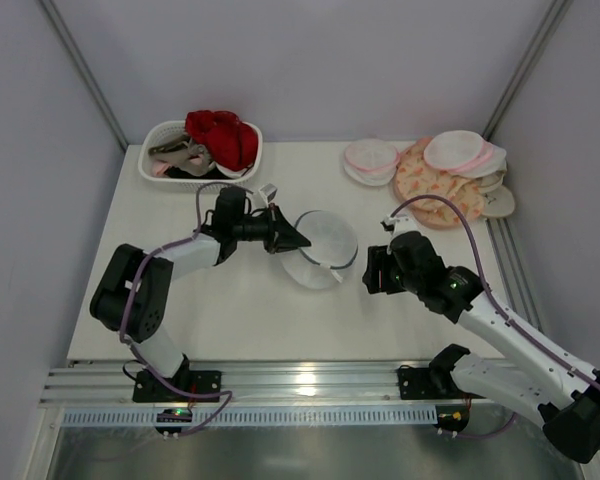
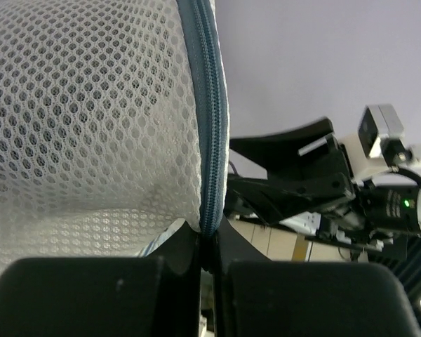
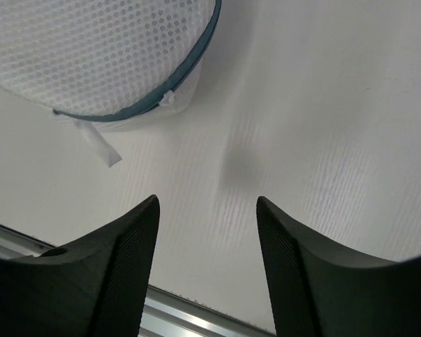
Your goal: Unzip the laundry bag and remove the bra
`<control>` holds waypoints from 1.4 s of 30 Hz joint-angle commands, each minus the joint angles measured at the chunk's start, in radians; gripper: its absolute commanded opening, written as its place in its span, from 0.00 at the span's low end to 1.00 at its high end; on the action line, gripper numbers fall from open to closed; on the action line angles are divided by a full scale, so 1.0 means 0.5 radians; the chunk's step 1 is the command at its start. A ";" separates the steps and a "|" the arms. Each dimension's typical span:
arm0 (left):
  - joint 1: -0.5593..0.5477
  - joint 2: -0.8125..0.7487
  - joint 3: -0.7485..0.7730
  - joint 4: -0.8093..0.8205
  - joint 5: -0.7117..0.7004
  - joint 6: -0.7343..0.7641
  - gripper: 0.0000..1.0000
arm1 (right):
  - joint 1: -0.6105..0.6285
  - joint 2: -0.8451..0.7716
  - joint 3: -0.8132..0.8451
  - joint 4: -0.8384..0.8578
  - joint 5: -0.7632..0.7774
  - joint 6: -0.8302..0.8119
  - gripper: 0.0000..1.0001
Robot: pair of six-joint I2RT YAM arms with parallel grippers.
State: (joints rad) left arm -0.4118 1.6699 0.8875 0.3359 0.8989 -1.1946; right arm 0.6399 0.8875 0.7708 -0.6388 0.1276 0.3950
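**A:** What is taking up the most room?

**B:** The white counter [image 1: 250, 310] is carrying everything. At its far right corner, peach patterned pouches [image 1: 430, 185] are lying in a pile with pink-rimmed round pouches [image 1: 455, 150] on top. At the far left, a white basket [image 1: 155, 150] is holding a red garment [image 1: 222, 135].

**A:** And where is the laundry bag?

**B:** The laundry bag [image 1: 325, 245] is held up above the middle of the counter, between the two arms. The bra is not showing through the mesh in any view.

**A:** What are the arms doing?

**B:** The left tool [image 1: 298, 240] is reaching in from the left and clenching on the bag's edge. In its wrist view the fingers are pinching the dark grey zipper rim [image 2: 209, 140], with mesh filling the left of the view. The right tool [image 1: 372, 272] is hovering just right of the bag with its fingers spread wide and nothing between them, over bare counter.

**A:** Anything smaller?

**B:** A small white tab [image 3: 98, 144] is hanging off the rim in the right wrist view.
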 commanded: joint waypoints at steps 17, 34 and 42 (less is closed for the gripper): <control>-0.005 0.796 0.130 2.421 0.798 -1.427 0.00 | -0.001 0.271 -0.142 0.673 -0.338 -0.115 0.57; 0.004 0.774 0.093 2.418 0.776 -1.427 0.03 | -0.001 0.118 -0.152 0.609 -0.277 -0.124 0.03; 0.072 0.560 0.020 2.097 0.522 -1.193 0.81 | -0.001 0.008 -0.118 0.462 -0.145 -0.137 0.04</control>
State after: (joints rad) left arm -0.3862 2.0590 0.9108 1.2816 1.2175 -1.8786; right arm 0.6395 0.9245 0.6804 -0.3946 0.0051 0.3412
